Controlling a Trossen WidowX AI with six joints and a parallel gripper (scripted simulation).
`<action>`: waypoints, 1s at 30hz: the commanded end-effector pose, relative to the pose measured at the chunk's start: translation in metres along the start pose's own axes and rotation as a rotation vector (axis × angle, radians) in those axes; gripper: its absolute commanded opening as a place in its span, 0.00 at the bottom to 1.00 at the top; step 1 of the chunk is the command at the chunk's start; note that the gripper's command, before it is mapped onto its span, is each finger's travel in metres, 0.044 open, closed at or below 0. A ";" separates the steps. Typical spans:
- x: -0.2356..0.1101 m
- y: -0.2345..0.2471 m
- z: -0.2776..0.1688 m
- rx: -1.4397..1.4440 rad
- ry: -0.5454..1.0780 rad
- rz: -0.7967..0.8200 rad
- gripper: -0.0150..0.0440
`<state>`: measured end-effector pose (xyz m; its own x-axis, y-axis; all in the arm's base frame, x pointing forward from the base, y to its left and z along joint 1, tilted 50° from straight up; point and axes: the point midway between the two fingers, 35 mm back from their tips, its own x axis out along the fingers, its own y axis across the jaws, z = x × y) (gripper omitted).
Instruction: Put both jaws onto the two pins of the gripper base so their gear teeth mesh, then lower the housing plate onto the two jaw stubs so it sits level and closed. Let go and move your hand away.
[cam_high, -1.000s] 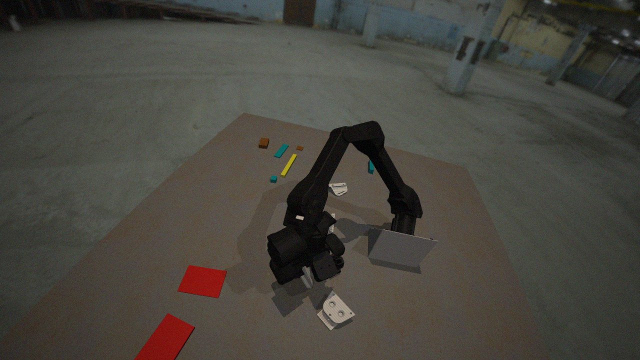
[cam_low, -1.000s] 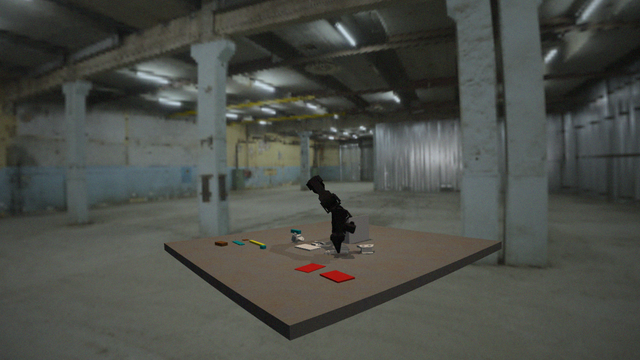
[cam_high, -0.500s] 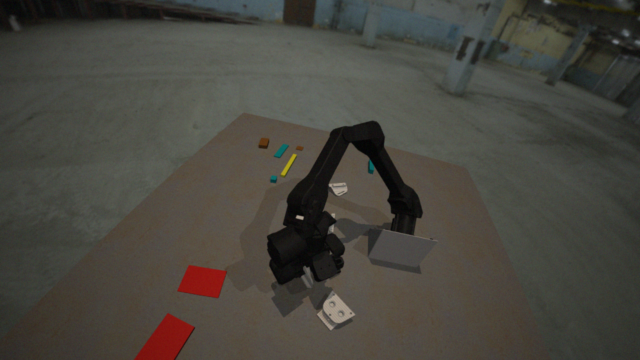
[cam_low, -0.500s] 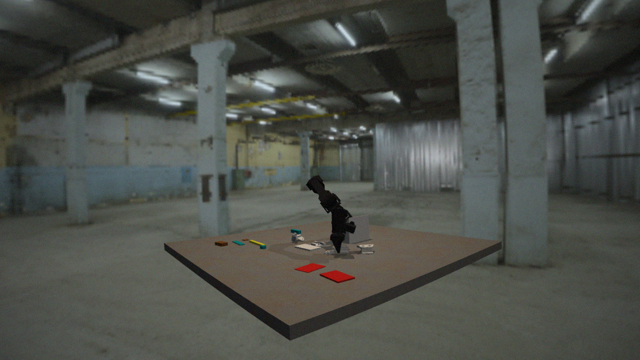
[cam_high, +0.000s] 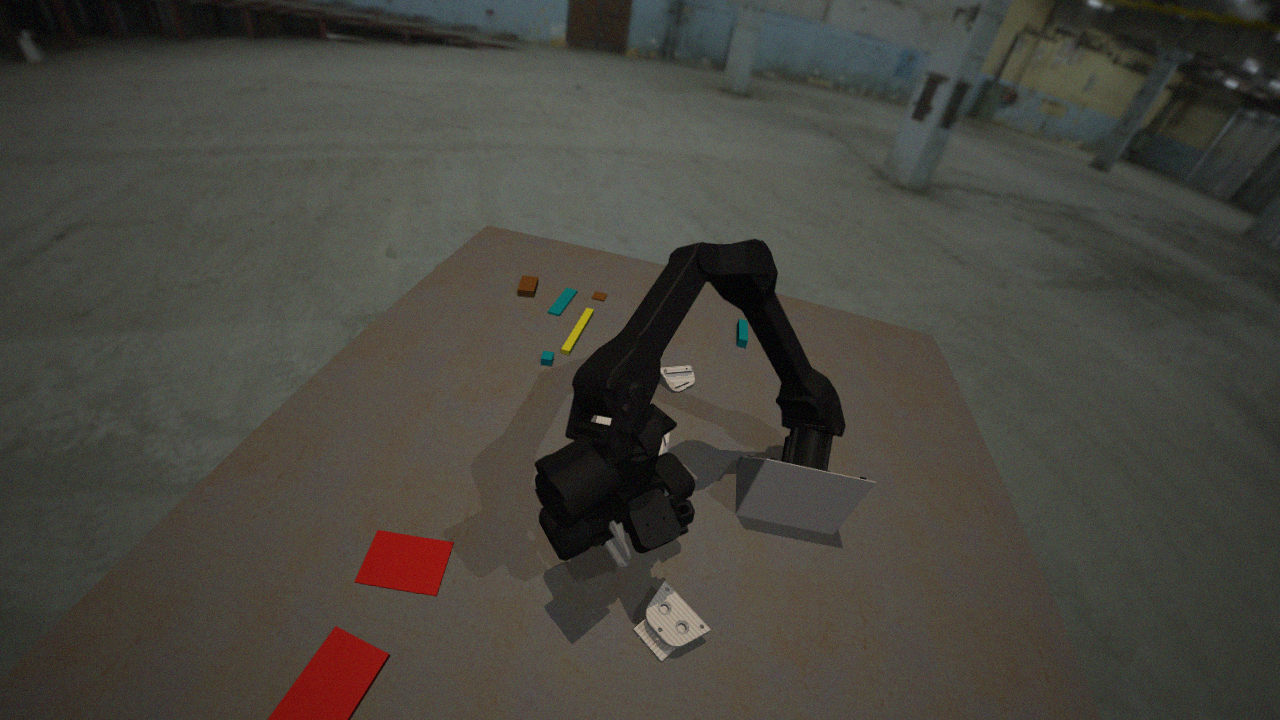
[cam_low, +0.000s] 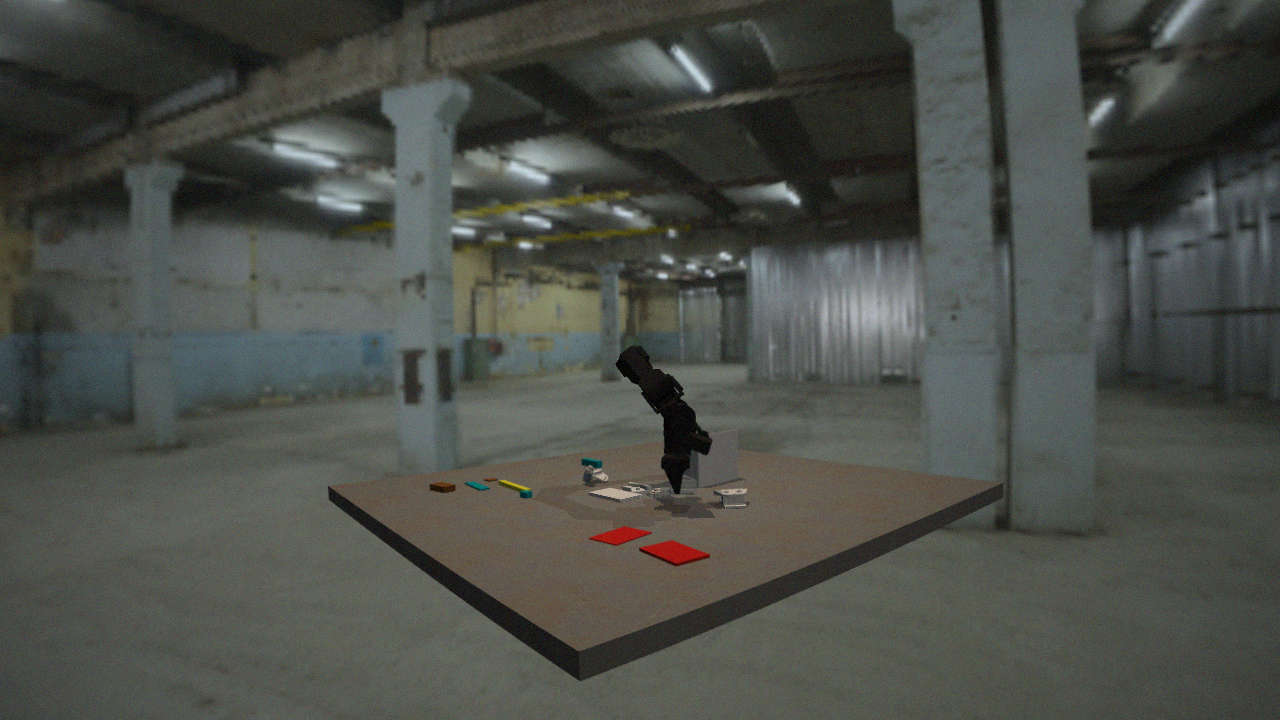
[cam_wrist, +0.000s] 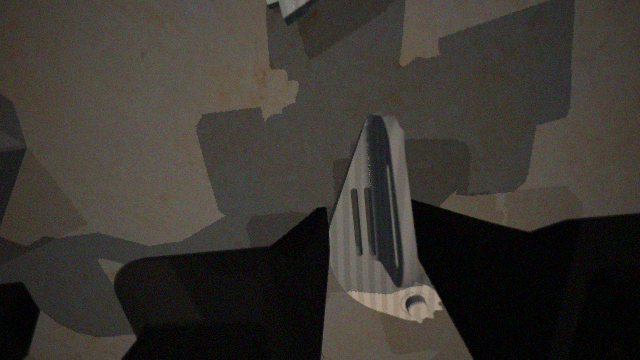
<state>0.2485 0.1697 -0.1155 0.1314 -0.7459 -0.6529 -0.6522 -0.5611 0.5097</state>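
My gripper (cam_wrist: 363, 212) (cam_high: 617, 539) (cam_low: 676, 491) is shut on a pale jaw (cam_wrist: 344, 235) (cam_high: 618, 545) with long slots. In the wrist view its toothed end and round hole point toward the bottom, between the black fingers. A white part (cam_high: 676, 621) (cam_low: 731, 495) with two round features stands beside the gripper; whether these are pins or holes is unclear. Another white slotted piece (cam_high: 678, 377), seemingly the other jaw, lies behind the arm in the top view. A flat pale plate (cam_low: 615, 493) lies left of the gripper in the exterior view; the arm mostly hides that area in the top view.
A grey upright panel (cam_high: 801, 497) (cam_low: 718, 457) stands by the arm's base. Two red sheets (cam_high: 405, 562) (cam_high: 332, 673) lie at the left front in the top view. A yellow bar (cam_high: 578, 330), brown blocks (cam_high: 528, 285) (cam_high: 599, 296) and teal blocks (cam_high: 563, 301) (cam_high: 546, 358) (cam_high: 742, 333) lie farther back.
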 end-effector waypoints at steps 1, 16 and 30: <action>-0.016 -0.003 -0.001 0.012 -0.005 -0.015 0.48; -0.050 0.000 0.000 0.009 -0.003 -0.015 0.48; -0.054 0.018 -0.011 0.285 -0.005 -0.014 0.48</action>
<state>0.2395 0.1984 -0.0723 0.1388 -0.7393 -0.6589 -0.7924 -0.4820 0.3738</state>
